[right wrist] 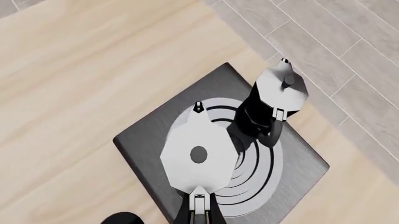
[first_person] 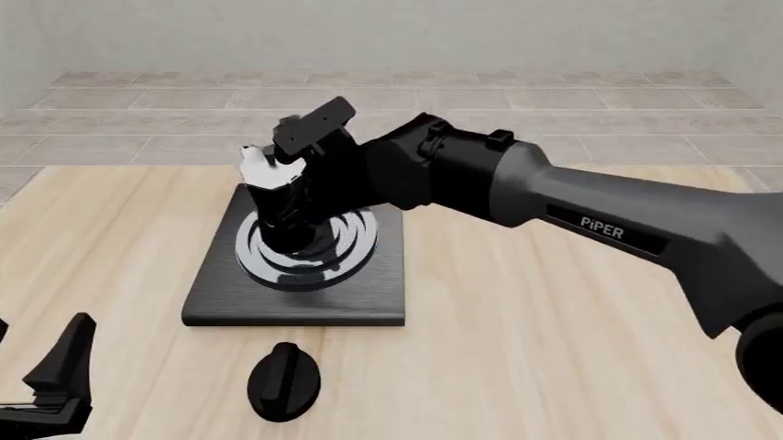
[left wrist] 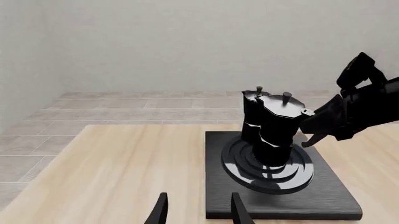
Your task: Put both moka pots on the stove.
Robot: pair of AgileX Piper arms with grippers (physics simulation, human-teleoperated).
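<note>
Both moka pots stand side by side on the ringed middle of the stove (left wrist: 324,196) (first_person: 367,293) (right wrist: 143,144). In the right wrist view the nearer pot (right wrist: 198,154) shows its silvery lid from above, and the other pot (right wrist: 281,91) stands just beyond it. In the left wrist view they overlap, one pot (left wrist: 279,128) in front of the other (left wrist: 251,112). My right gripper (right wrist: 198,215) (left wrist: 311,133) is closed on the nearer pot's handle. In the front view my right arm (first_person: 588,220) hides most of the pots (first_person: 275,197). My left gripper (left wrist: 199,211) (first_person: 37,371) is open and empty, short of the stove.
A black oval knob (first_person: 284,380) (right wrist: 121,218) lies on the wooden table in front of the stove. The table's far edge runs just behind the stove, with tiled floor beyond.
</note>
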